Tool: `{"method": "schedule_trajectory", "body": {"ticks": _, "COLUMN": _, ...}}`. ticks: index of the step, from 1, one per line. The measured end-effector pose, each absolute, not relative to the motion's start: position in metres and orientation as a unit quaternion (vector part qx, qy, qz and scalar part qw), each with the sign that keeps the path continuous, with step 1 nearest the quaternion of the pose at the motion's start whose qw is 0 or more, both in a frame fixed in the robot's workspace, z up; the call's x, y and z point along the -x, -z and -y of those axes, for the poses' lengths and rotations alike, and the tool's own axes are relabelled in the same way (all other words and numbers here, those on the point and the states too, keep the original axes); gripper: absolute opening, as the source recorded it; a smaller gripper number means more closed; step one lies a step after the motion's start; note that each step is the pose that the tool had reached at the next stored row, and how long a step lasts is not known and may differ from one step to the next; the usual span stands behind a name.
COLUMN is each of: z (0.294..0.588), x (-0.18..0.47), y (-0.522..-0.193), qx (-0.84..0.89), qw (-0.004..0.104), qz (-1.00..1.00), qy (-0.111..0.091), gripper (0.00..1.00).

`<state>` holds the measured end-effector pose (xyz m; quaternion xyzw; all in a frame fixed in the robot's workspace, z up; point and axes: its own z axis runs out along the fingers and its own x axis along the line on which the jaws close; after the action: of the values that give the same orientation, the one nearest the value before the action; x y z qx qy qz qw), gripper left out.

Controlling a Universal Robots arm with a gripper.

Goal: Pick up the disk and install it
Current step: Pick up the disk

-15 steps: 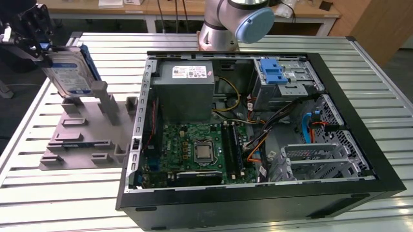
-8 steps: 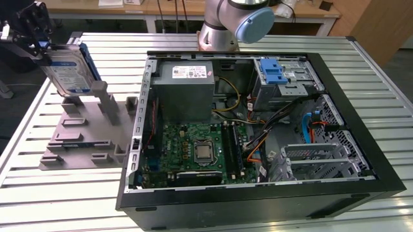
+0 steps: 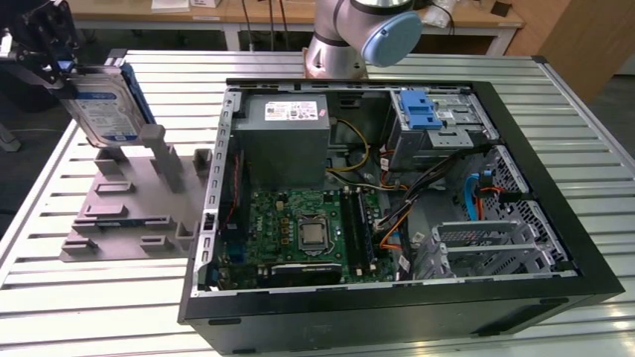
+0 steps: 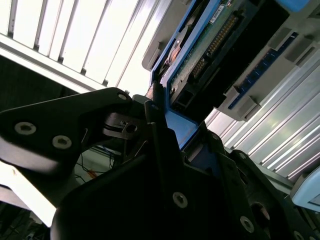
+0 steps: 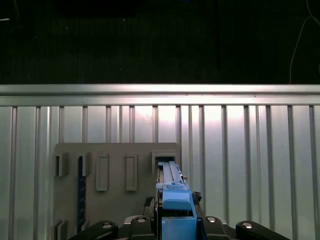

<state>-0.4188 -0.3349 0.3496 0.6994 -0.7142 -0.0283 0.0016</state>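
The disk [image 3: 104, 104] hangs upright at the exterior view's far left, label facing the camera, its blue carrier bracket along the edges. My gripper [image 3: 68, 68] is shut on its upper end. The disk's lower edge is just above the grey holder plate [image 3: 124, 208], close to one of the plate's upright posts [image 3: 159, 152]. In the first wrist view the disk [image 5: 172, 197] shows edge-on between the jaws, over the plate's slots [image 5: 115, 170]. The second wrist view shows the disk's green circuit-board side [image 4: 205, 50] clamped by the dark fingers [image 4: 157, 125].
An open computer case [image 3: 397, 186] lies on the slatted metal table [image 3: 100, 297] at the exterior view's right. Inside it are a grey power-supply box [image 3: 288, 137], a motherboard [image 3: 308, 230] and a metal drive cage with a blue latch [image 3: 427, 111]. The arm's base [image 3: 343, 37] stands behind the case.
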Motion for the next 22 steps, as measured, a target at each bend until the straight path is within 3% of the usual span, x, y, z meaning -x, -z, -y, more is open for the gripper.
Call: {"method": "schedule_trajectory", "body": {"ticks": 22, "z": 0.3349, "x": 0.4188, "y": -0.3588, "qx": -0.699, "qw": 0.002, "qz": 0.714, "qy": 0.028, "gripper": 0.36}}
